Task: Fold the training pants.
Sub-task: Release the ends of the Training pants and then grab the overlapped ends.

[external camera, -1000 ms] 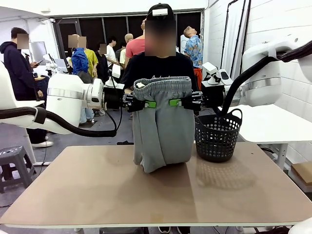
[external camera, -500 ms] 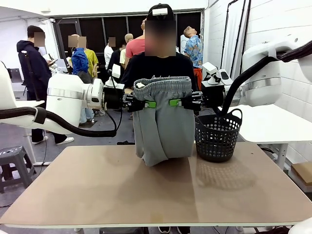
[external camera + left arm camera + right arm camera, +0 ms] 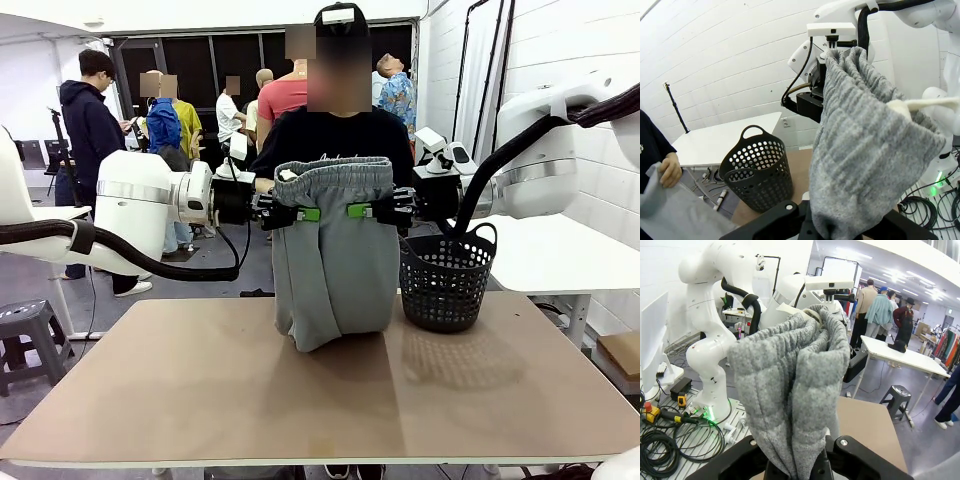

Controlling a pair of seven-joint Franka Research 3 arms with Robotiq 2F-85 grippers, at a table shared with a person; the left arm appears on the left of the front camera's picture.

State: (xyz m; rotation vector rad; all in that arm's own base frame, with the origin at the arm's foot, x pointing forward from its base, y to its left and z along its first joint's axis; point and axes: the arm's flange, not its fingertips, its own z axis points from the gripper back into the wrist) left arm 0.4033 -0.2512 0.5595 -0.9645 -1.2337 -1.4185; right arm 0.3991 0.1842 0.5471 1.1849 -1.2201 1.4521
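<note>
Gripping the training pants [image 3: 335, 270] at the waistband [image 3: 335, 178] with left fingers [image 3: 308, 213] and right fingers [image 3: 360, 211] clenched; holding high, letting legs hang toward the counter [image 3: 200, 380], likely for laying flat.

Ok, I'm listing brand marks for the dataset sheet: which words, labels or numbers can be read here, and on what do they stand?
No text here can be read.
The pants and the basket: plain, no marks.
The person's black shirt: pale print just above the waistband, mostly hidden, too small to read.
The cap: white patch, nothing legible.
</note>
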